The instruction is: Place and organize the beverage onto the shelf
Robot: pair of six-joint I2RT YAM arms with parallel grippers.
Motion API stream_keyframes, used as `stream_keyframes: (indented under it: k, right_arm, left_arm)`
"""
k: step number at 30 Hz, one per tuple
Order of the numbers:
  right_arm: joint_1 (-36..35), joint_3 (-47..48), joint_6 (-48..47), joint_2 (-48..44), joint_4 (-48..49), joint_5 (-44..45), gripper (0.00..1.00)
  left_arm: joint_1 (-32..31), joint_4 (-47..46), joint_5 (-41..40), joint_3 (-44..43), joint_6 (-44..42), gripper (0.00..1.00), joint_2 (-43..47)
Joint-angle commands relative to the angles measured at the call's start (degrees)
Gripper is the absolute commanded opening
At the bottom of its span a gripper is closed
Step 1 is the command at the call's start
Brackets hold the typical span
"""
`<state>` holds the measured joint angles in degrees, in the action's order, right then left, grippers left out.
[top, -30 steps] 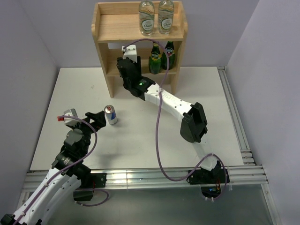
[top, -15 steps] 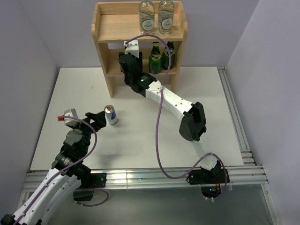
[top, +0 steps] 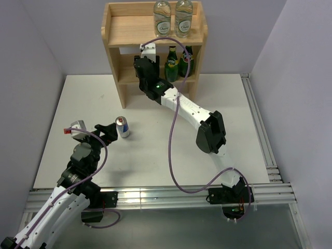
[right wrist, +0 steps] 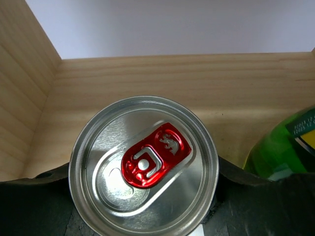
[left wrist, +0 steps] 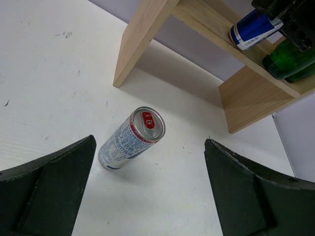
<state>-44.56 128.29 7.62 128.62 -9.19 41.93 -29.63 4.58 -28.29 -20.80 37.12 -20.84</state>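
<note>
One can on the table, one going onto the shelf's middle tier.

Down at the left, the left gripper (left wrist: 147,167) hovers well above the white table (top: 140,161) with its fingers spread wide, gripping nothing. The table can (top: 123,127) stands upright just ahead of it, in line with the gap and touching neither finger. Further back stands the pine shelf (top: 111,57) against the wall. The right arm reaches into its middle tier, and the right gripper (right wrist: 142,206) is clamped on the held can (right wrist: 142,164) at the left part of that board. Just to the right of it on the same tier are two green bottles (top: 172,65), side by side. Two water bottles (top: 162,19) stand upright together at the right end of the rimmed top board.
</note>
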Motion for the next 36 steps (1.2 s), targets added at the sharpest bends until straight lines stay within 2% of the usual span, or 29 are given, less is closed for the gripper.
stream_keyframes:
  k: [1, 2, 5, 6, 8, 9, 12, 29, 34, 36]
  right_arm:
    - [0.96, 3.55, -0.23, 0.23, 6.20, 0.52, 0.00]
    - [1.05, 3.46, -0.23, 0.23, 6.46, 0.52, 0.01]
    - [1.05, 3.46, -0.32, 0.67, 6.99, 0.43, 0.21]
    - [1.05, 3.28, -0.32, 0.67, 7.25, 0.43, 0.41]
    - [1.14, 2.85, -0.23, 0.67, 7.43, 0.43, 0.56]
    - [1.05, 2.67, -0.06, 0.58, 7.43, 0.34, 0.70]
    - [1.05, 2.49, 0.03, 0.58, 7.35, 0.17, 1.00]
    - [0.87, -1.64, 1.17, -2.49, 7.26, 0.34, 1.00]
    - [-1.75, -9.62, 1.18, -9.15, 9.01, 1.13, 1.00]
    - [-2.90, -13.65, 0.21, -11.53, 12.52, 2.45, 1.00]
  left_arm:
    - [-0.17, -1.50, 0.52, 0.05, 0.14, 0.99, -0.60]
    - [-0.25, -1.76, 0.52, 0.14, 0.14, 0.99, -0.69]
    - [-0.17, -1.85, 0.52, 0.14, 0.14, 0.99, -0.96]
    - [-0.17, -1.85, 0.43, 0.14, 0.14, 0.99, -0.96]
    - [-0.25, -1.85, 0.43, 0.14, 0.14, 0.99, -1.04]
    - [-0.17, -1.85, 0.43, 0.14, 0.14, 0.99, -1.13]
    - [-0.26, -2.03, 0.43, 0.23, 0.14, 0.99, -1.22]
    - [-0.17, -2.38, 0.26, 0.23, 0.05, 0.99, -1.57]
    - [-0.17, -2.56, 0.26, 0.14, 0.05, 0.99, -1.92]
    - [-0.25, -2.30, 0.08, 0.05, 0.05, 0.99, -2.01]
